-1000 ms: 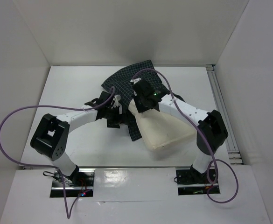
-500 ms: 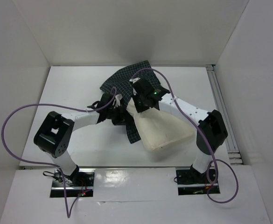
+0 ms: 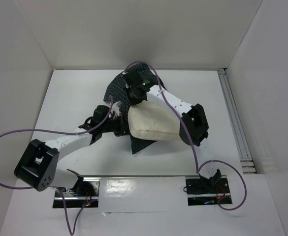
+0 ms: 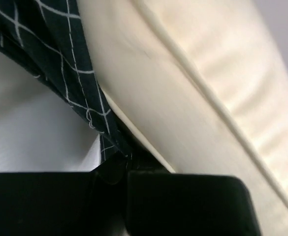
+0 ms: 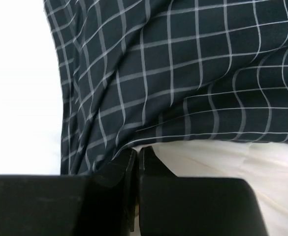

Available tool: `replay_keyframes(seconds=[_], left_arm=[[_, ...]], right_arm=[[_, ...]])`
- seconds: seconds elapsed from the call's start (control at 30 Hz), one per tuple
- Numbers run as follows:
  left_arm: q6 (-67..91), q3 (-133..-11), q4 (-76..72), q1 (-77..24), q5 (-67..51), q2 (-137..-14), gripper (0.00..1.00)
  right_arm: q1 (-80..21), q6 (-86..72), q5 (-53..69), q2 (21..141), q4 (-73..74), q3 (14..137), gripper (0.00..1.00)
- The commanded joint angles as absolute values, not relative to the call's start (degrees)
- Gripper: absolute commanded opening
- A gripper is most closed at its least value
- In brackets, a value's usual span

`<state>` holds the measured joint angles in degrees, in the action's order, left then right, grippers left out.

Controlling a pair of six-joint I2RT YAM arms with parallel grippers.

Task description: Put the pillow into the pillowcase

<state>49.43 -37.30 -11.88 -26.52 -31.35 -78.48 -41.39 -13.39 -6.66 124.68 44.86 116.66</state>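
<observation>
Cream-white, the pillow [image 3: 151, 123] lies at the middle of the table [image 3: 70, 98], on the dark checked pillowcase [image 3: 115, 93], which reaches toward the far edge. The left gripper [image 4: 126, 169] is closed on the pillowcase hem under the pillow. The right gripper [image 5: 136, 157] is closed where cloth meets pillow; what it pinches I cannot tell.

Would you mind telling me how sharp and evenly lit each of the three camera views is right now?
Top external: sharp and evenly lit, with only soft shadows on the table. Left wrist: the pillow is very close, soft and slightly smeared, and the fingers are a featureless black mass. Right wrist: the pillowcase grid is crisp, but the table beside it is blown out white.
</observation>
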Motion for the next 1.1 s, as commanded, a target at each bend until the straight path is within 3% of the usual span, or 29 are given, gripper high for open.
replay_keyframes(seconds=[0.0, 0.2, 0.3, 0.33, 0.4, 0.5, 0.53, 0.57, 0.67, 0.7, 0.83, 0.87, 0.97, 1.07], left_arm=[[46.59, -36.74, -6.88, -28.48, -41.23, -72.87, 0.0], [42.01, -37.26, 2.27, -26.72, -36.84, -69.18, 0.0], [39.65, -39.71, 9.91, -25.22, -32.09, -69.17, 0.0], [38.94, -40.6, 11.76, -24.7, -29.12, -69.95, 0.0], [37.54, -43.05, 17.89, -24.7, -25.16, -69.96, 0.06], [36.22, -45.25, 22.22, -24.7, -18.39, -69.44, 0.19], [36.21, -46.13, 25.72, -24.7, -16.28, -68.74, 0.33], [36.99, -46.93, 27.32, -24.7, -12.61, -68.73, 0.58], [39.45, -50.7, 34.16, -23.56, -4.78, -67.68, 0.85], [40.94, -51.67, 35.49, -23.55, -3.09, -67.68, 0.88], [42.19, -55.97, 37.18, -23.55, -1.23, -67.68, 0.9], [42.19, -56.68, 36.66, -23.55, -2.01, -68.37, 0.89], [42.19, -59.67, 36.12, -23.55, -4.39, -70.48, 0.85], [41.4, -62.48, 34.81, -25.39, -5.8, -72.33, 0.82]], right_arm=[[-36.93, -12.74, -10.47, 128.23, 36.22, 121.03, 0.0], [-37.0, -14.24, -2.12, 121.48, 31.82, 111.3, 0.0], [-37.0, -14.77, 1.31, 116.56, 32.34, 104.98, 0.37], [-37.0, -14.77, 1.93, 112.89, 31.65, 102.68, 0.58], [-37.0, -15.81, 0.37, 108.83, 31.03, 95.5, 0.64], [-35.86, -16.87, -2.88, 101.27, 31.73, 89.23, 0.64], [-34.55, -17.4, -4.29, 97.94, 32.69, 85.29, 0.64], [-33.67, -17.92, -5.44, 96.34, 33.91, 83.25, 0.64], [-27.89, -19.86, -6.77, 91.08, 33.93, 74.9, 0.64], [-26.03, -20.47, -6.77, 90.27, 33.93, 73.32, 0.64], [-20.31, -19.86, 0.95, 89.47, 32.52, 70.58, 0.9], [-20.3, -19.25, 0.97, 89.47, 32.52, 70.58, 0.91], [-20.3, -19.25, -3.66, 90.53, 34.71, 72.5, 0.91], [-15.75, -23.63, -10.18, 89.74, 34.37, 69.64, 0.69]])
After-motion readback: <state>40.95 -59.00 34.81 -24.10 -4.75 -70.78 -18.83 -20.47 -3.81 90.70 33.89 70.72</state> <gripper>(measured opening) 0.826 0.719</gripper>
